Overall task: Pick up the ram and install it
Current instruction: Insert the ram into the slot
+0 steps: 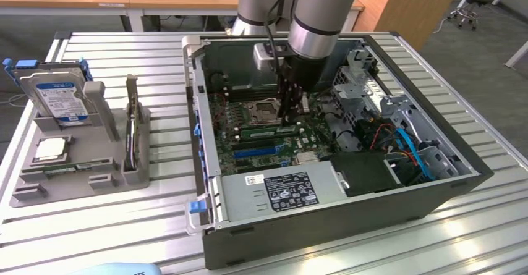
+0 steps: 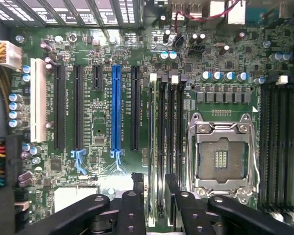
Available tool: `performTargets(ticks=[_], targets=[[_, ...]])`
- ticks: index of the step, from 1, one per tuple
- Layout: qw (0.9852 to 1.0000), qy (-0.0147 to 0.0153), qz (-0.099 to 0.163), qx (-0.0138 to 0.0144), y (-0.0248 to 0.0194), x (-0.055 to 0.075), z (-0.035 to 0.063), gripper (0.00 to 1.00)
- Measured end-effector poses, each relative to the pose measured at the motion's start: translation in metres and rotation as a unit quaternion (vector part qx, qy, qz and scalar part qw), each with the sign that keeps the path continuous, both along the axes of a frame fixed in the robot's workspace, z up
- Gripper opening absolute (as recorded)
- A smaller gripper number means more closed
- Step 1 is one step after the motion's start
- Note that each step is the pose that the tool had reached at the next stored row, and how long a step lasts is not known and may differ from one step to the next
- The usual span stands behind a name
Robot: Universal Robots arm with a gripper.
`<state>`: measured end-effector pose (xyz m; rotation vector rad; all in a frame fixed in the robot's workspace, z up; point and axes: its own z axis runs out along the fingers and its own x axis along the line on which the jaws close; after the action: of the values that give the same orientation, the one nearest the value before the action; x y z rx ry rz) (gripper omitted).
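The ram (image 1: 264, 130) is a thin green stick standing on edge in a memory slot beside the empty processor socket (image 1: 262, 110) on the motherboard. In the wrist view the ram (image 2: 154, 137) shows edge-on as a pale strip running along the slot. My gripper (image 1: 287, 117) reaches down into the open computer case right over the ram. Its black fingers (image 2: 137, 198) stand one on each side of the ram, with a gap to each. The gripper (image 2: 154, 196) is open and holds nothing.
The computer case (image 1: 462, 182) lies open on a slatted metal table (image 1: 107, 225). A grey fixture (image 1: 123, 176) on the exterior view's left holds a blue-labelled hard drive (image 1: 58, 96), a silver-topped processor chip (image 1: 51, 148) and an upright card (image 1: 132, 126). Cables (image 1: 412, 151) and a power supply (image 1: 281, 191) crowd the case.
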<state>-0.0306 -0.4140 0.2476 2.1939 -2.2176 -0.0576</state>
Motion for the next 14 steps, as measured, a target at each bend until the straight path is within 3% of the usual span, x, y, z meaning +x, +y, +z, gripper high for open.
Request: performTargets(ticks=[14], targets=[[1.0, 0.0, 0.0, 0.0, 0.0, 0.0, 0.0339, 0.31]])
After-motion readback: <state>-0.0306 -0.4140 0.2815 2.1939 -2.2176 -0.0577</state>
